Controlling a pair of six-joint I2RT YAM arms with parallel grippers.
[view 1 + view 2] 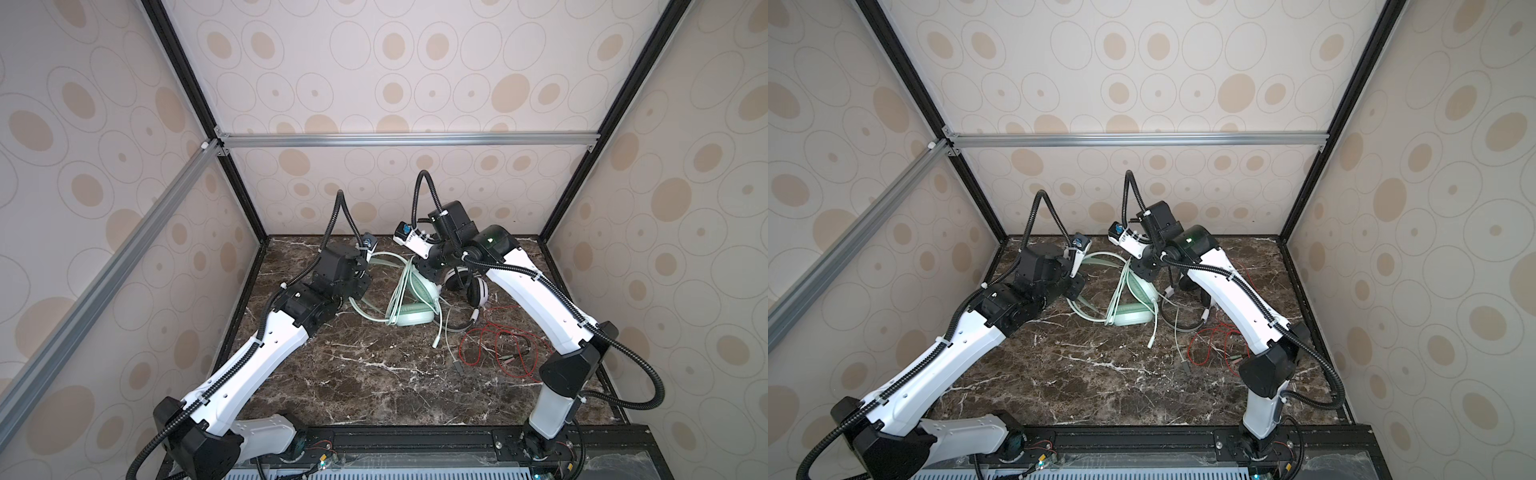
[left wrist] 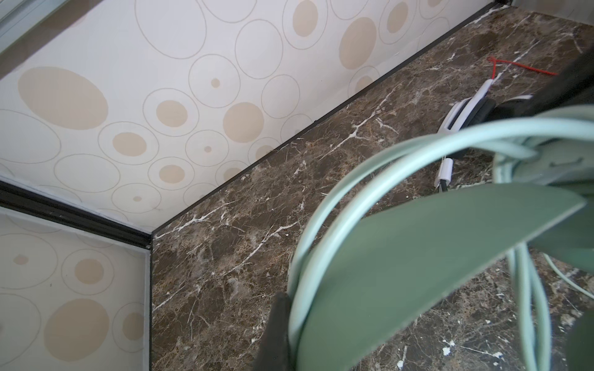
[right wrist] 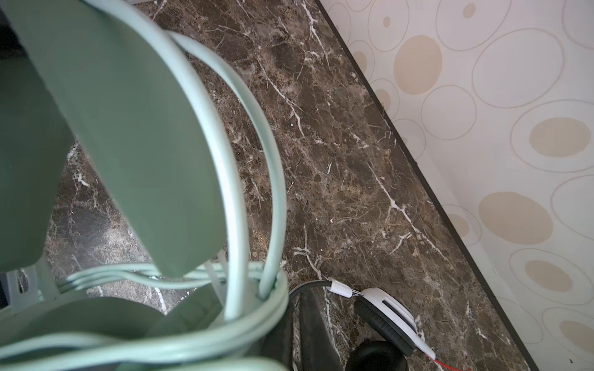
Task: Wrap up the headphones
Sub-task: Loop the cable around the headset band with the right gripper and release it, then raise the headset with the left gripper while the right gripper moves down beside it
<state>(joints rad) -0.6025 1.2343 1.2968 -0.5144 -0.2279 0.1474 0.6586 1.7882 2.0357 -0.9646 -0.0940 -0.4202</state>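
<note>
Toward the near right corner of the table (image 1: 332,374), a thin red cable (image 1: 498,347) lies in loose loops. Beyond it, mid-table toward the far edge, are the mint-green headphones (image 1: 417,291), with the pale green cable (image 1: 395,299) looped around the band. The white-and-black headphones (image 1: 476,286) lie just to their right. The left gripper (image 1: 362,286) is clamped on the mint-green headphones' band. The right gripper (image 1: 428,270), jaws almost together, sits at the cable bundle; grip undetermined.

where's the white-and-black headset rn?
In a top view the white-and-black headphones lie right of centre, just right of the mint-green headphones, beside the right arm.
</note>
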